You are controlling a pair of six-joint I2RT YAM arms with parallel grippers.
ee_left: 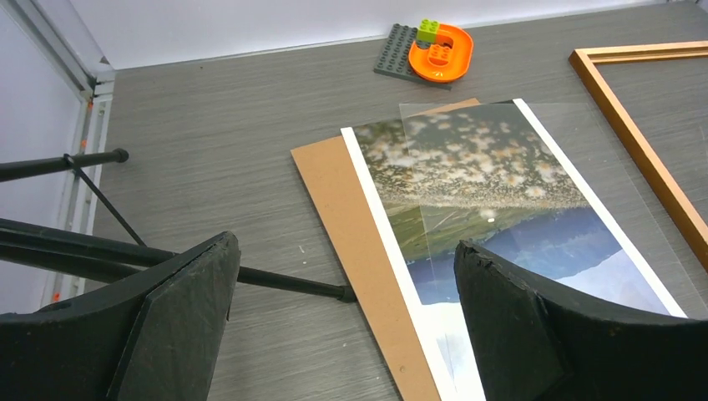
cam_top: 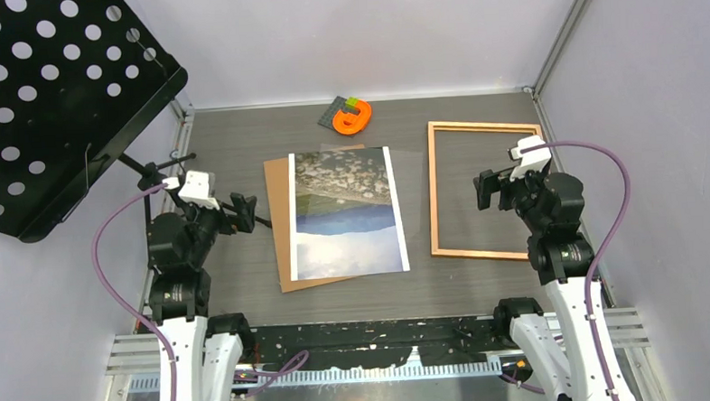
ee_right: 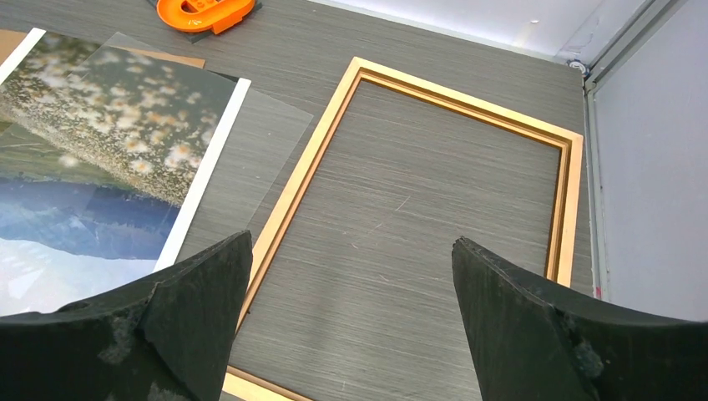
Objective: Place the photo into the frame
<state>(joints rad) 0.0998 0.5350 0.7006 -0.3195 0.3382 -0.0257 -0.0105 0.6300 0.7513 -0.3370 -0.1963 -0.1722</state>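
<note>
The photo (cam_top: 345,214) is laid face up on a brown board (cam_top: 282,224) at mid-table, overlapped by a clear sheet (ee_left: 597,146). The frame (cam_top: 435,190) is laid flat to its right, apart. The 2 grippers, left (cam_top: 246,213) and right (cam_top: 486,188), are spread wide and empty.

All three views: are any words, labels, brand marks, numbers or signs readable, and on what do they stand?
None can be read in any view.
The photo, the frame, the brown board and the orange piece carry no print, label or number that shows.
</note>
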